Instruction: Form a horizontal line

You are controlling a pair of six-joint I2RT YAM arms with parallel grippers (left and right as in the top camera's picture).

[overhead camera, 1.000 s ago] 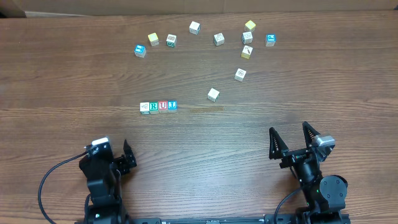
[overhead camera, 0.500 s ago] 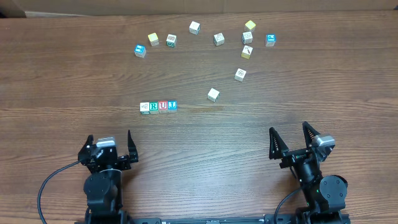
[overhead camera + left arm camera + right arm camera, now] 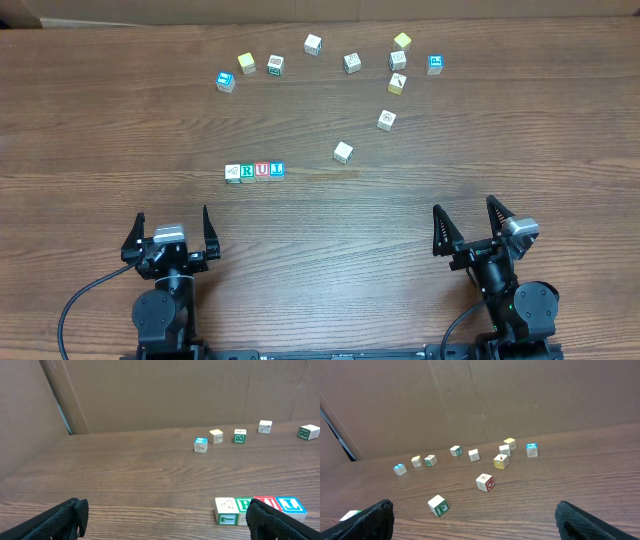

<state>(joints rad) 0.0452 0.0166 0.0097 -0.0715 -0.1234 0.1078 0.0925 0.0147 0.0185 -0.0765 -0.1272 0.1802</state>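
at the middle-left of the table (image 3: pixel 90 130), a row of four cubes (image 3: pixel 254 171) is set edge to edge and level, so the line is judged done, while the left gripper (image 3: pixel 172 216) and right gripper (image 3: pixel 464 206) are held open and empty, well apart from it.

both grippers, left (image 3: pixel 171 228) and right (image 3: pixel 466 225), fingers spread wide

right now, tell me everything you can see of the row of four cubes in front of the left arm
The row is four small wooden-looking cubes resting flat on the table, side by side and touching, in a nearly level line. From the left in the overhead view: white cube with a green picture, green R, red U, blue letter. Nothing else touches it.
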